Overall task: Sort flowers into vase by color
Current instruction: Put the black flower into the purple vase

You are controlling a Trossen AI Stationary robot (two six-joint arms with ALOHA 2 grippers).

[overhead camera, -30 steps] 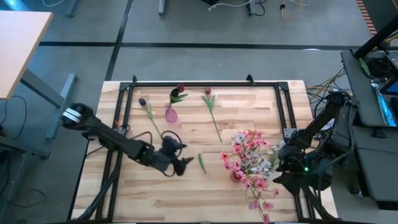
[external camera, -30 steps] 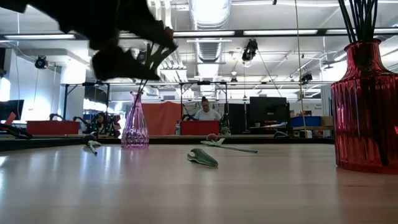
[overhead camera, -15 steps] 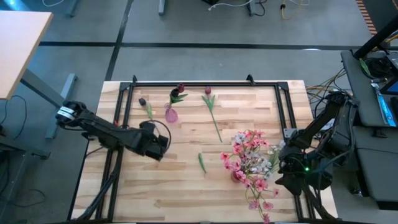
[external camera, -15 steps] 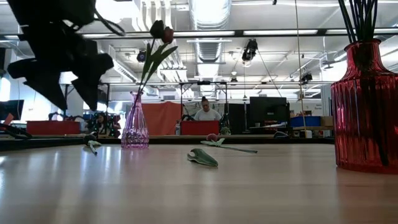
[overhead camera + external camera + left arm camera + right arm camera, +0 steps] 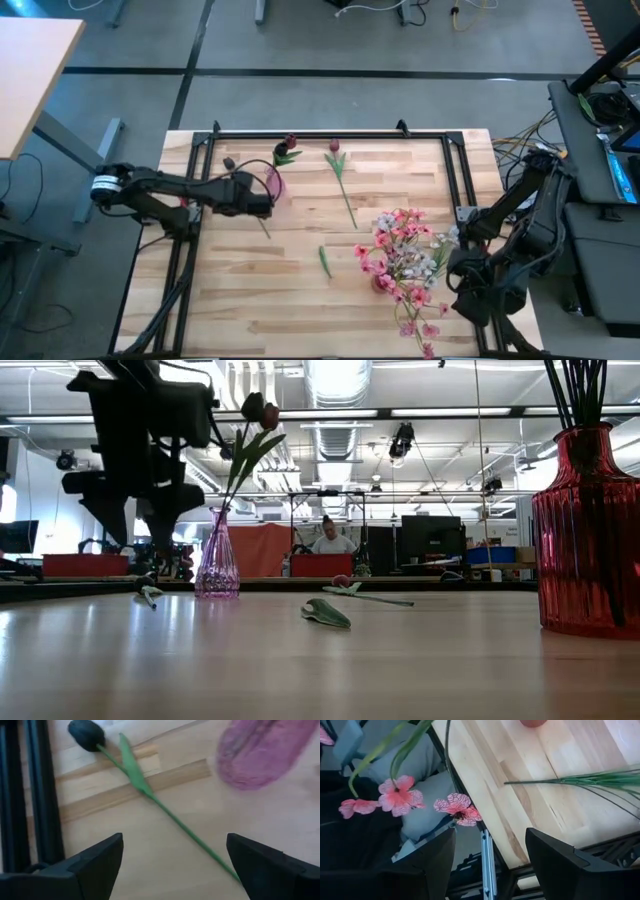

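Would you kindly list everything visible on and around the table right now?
Pink vase: one, far left, holding one dark tulip and one maroon tulip.
Lying dark tulip: one, flat by the left rail, under the left gripper.
Maroon tulip: one, lying far centre.
Loose leaf: one, green, mid-table.
Red vase: one, near right, holding the pink spray.
Person: one, in the room beyond.
Left gripper: open, above the lying tulip's stem.
Right gripper: open, at the table's right edge.
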